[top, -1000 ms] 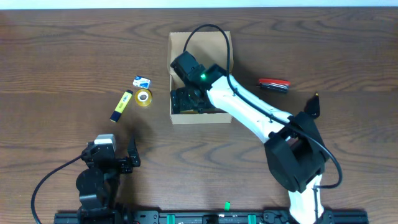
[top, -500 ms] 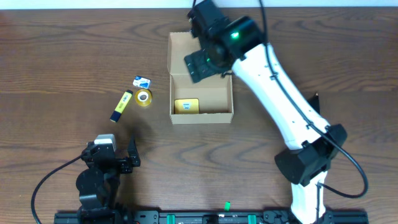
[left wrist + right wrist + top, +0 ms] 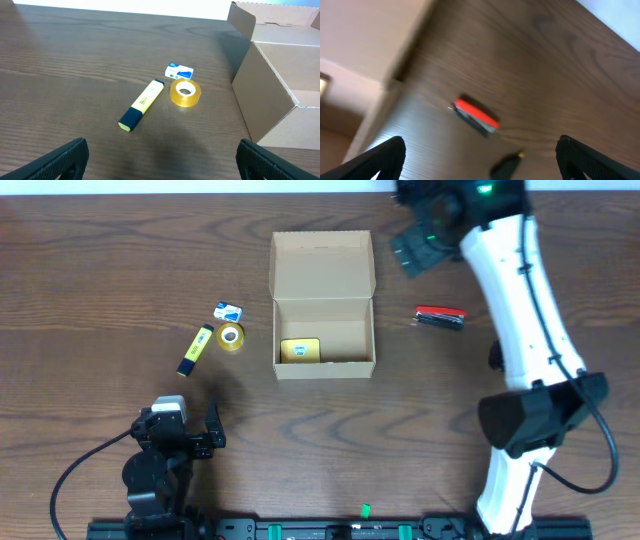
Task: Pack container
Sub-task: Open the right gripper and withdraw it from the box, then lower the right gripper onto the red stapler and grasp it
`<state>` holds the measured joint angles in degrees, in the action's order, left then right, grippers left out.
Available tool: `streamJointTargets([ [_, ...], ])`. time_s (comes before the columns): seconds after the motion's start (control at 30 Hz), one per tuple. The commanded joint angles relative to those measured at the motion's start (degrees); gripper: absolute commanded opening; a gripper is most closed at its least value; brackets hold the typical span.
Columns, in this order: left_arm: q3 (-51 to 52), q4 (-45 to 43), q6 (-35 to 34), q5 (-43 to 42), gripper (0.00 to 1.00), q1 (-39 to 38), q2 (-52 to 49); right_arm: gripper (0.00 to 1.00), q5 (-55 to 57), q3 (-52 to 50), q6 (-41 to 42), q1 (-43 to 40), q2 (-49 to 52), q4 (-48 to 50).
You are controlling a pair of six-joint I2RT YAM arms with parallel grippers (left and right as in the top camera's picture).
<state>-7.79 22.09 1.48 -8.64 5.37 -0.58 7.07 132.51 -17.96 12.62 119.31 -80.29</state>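
Observation:
The tan cardboard container (image 3: pixel 323 275) stands open at the table's middle, flap lid laid back, and also shows at the right of the left wrist view (image 3: pixel 272 85). A small yellow square box (image 3: pixel 300 351) lies inside it. My right gripper (image 3: pixel 415 248) is open and empty, high above the table to the right of the lid. A red and black pocket knife (image 3: pixel 440 316) lies right of the container and shows in the right wrist view (image 3: pixel 476 115). My left gripper (image 3: pixel 190 435) is open and empty near the front left.
A yellow highlighter (image 3: pixel 196 349), a tape roll (image 3: pixel 231 337) and a small blue-white eraser (image 3: pixel 229 311) lie left of the container, also in the left wrist view (image 3: pixel 142 104) (image 3: pixel 185 93) (image 3: pixel 179 71). A small black object (image 3: pixel 506 165) lies near the knife.
My right gripper has risen out of the container and swung back and right, leaving the yellow square box inside. The left arm has not moved.

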Motion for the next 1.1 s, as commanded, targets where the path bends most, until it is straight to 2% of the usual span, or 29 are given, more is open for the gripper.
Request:
streamJointTargets([
  [0.0, 1.20, 0.13, -0.20, -0.20, 0.95, 0.20, 0.33, 0.96, -6.25, -1.51, -7.54, -4.39, 0.33, 0.13],
  [0.17, 1.20, 0.13, -0.20, -0.20, 0.95, 0.20, 0.33, 0.96, -8.28, -7.02, -10.25, -8.22, 0.35, 2.97],
  [0.47, 1.20, 0.13, -0.20, -0.20, 0.95, 0.20, 0.33, 0.99, -12.76, -22.84, -22.03, -8.55, 0.39, 12.07],
  [0.57, 1.20, 0.13, -0.22, -0.20, 0.95, 0.20, 0.33, 0.99, -12.92, -28.13, -22.12, -8.55, 0.39, 16.55],
  [0.7, 1.20, 0.13, -0.20, -0.20, 0.95, 0.20, 0.33, 0.99, -12.92, -35.78, -27.67, -8.55, 0.39, 23.52],
  [0.9, 1.20, 0.13, -0.20, -0.20, 0.95, 0.20, 0.33, 0.98, -12.85, -42.29, -34.29, -8.55, 0.39, 28.15],
  [1.07, 1.20, 0.13, -0.20, -0.17, 0.95, 0.20, 0.33, 0.97, -9.38, -45.51, -34.64, -8.59, 0.39, 31.43],
])
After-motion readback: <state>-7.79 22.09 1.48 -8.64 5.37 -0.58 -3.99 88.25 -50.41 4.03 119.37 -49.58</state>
